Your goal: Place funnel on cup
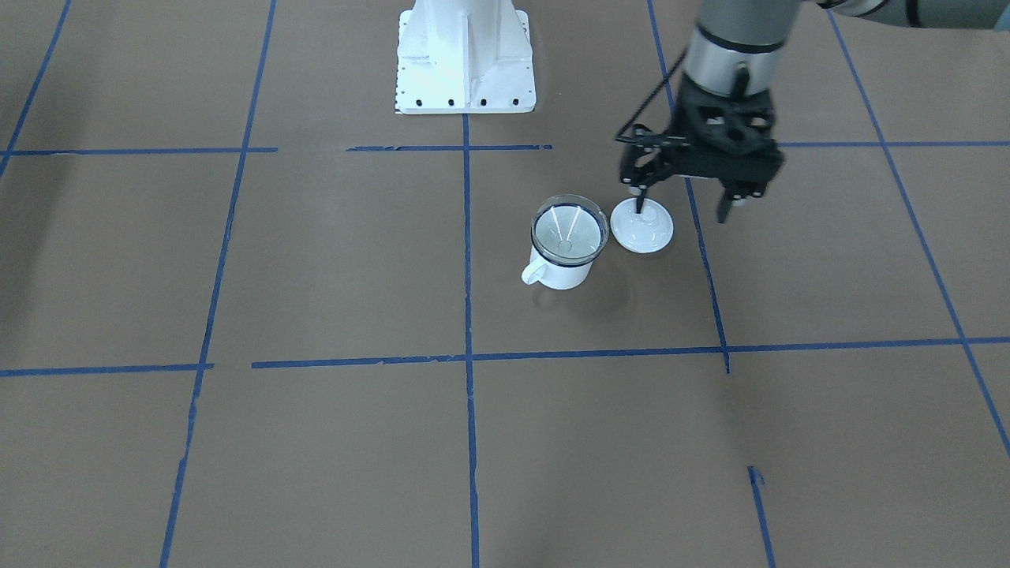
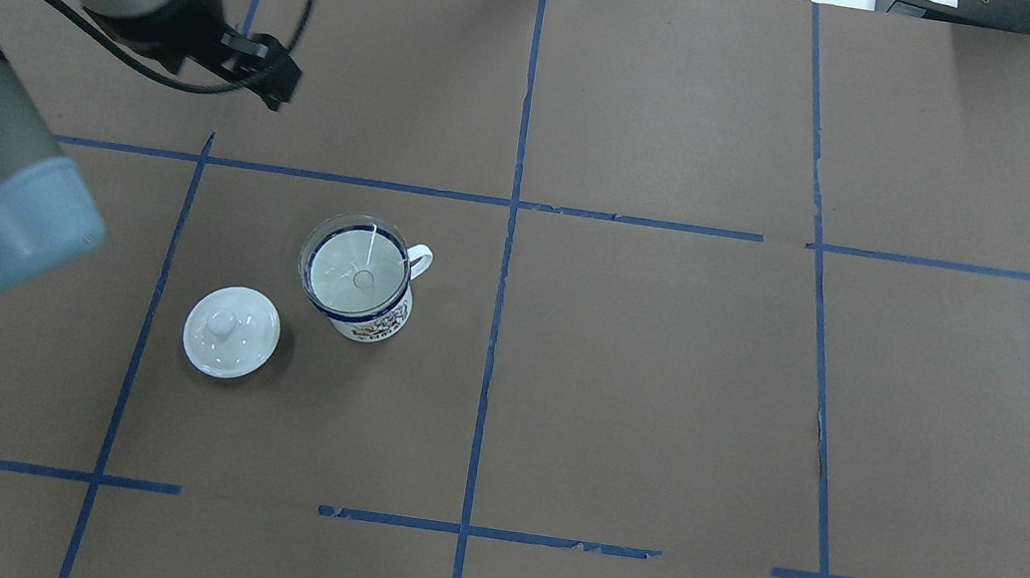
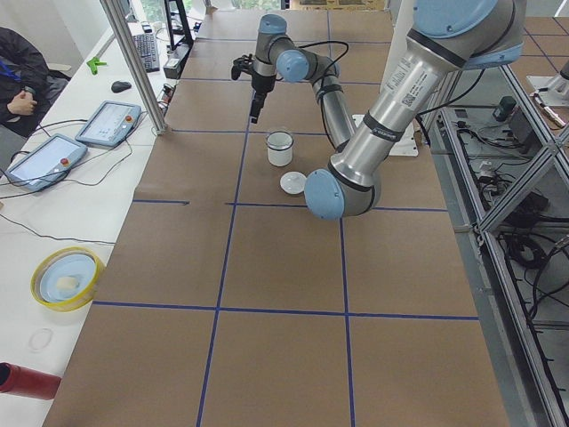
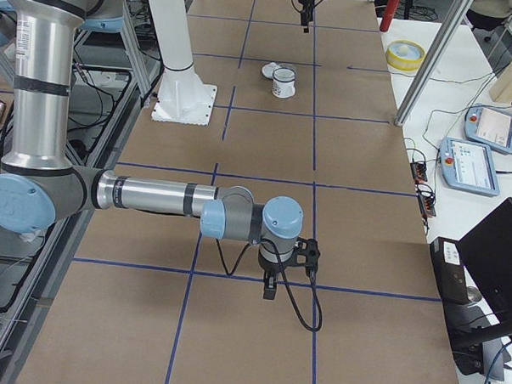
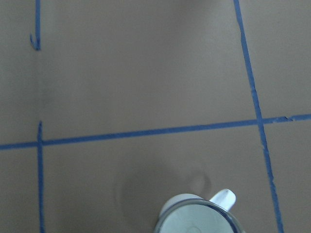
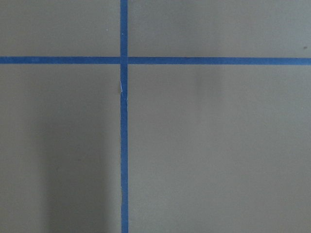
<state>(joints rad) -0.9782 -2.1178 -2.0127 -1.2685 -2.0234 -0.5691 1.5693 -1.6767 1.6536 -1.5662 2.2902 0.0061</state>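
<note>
The clear funnel (image 1: pixel 568 230) sits upright in the mouth of the white mug with the dark blue rim, the cup (image 1: pixel 564 274). Both also show in the overhead view, the funnel (image 2: pixel 357 269) inside the cup (image 2: pixel 376 322). My left gripper (image 1: pixel 682 207) is open and empty. It hangs in the air above the table, apart from the cup. The left wrist view shows the cup's rim and handle (image 5: pixel 223 197) at its bottom edge. My right gripper (image 4: pixel 270 286) is far from the cup, low over the table. It is open.
A round white knobbed lid (image 1: pixel 643 227) lies flat on the table right beside the cup; it also shows in the overhead view (image 2: pixel 231 332). The robot's white base (image 1: pixel 465 55) stands behind. A side bench holds tablets and a yellow bowl (image 3: pixel 64 277).
</note>
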